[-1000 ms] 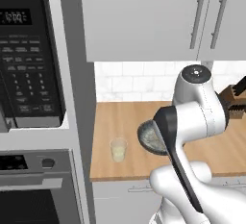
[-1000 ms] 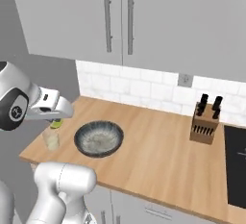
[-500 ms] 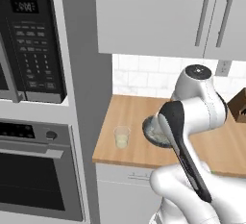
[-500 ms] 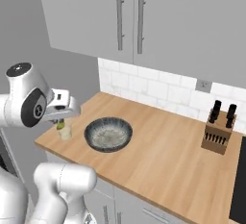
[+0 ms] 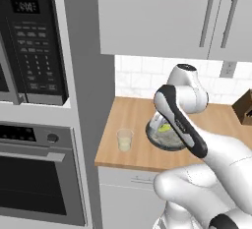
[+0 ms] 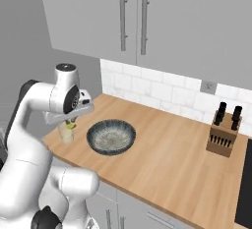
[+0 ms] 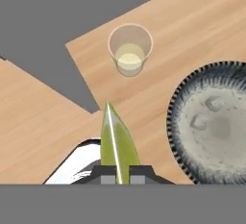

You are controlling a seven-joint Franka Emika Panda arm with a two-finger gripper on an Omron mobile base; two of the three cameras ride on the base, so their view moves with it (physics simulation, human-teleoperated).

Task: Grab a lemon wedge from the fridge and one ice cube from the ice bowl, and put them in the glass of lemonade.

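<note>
My gripper (image 7: 122, 177) is shut on the lemon wedge (image 7: 116, 143), a yellow-green slice sticking up between the finger tips. It hangs above the wooden counter between the glass of lemonade (image 7: 130, 50) and the ice bowl (image 7: 174, 117), which holds a couple of ice cubes (image 7: 214, 104). From the left base the lemon wedge (image 5: 164, 128) shows over the bowl (image 5: 172, 142), right of the glass (image 5: 124, 139). From the right base the gripper (image 6: 72, 123) hovers just above the glass (image 6: 66, 133), left of the bowl (image 6: 111, 135). The fridge is out of view.
A knife block (image 6: 224, 132) stands at the counter's back right. The microwave (image 5: 29, 51) and oven (image 5: 34, 174) column rises left of the counter (image 6: 162, 164). Grey wall cabinets (image 6: 142, 21) hang overhead. The counter's left end lies just beyond the glass.
Both base views have shifted, so the base has moved; the counter things sit further right in them. The arm has swung the wedge closer to the glass. The jaws stay shut on it.
</note>
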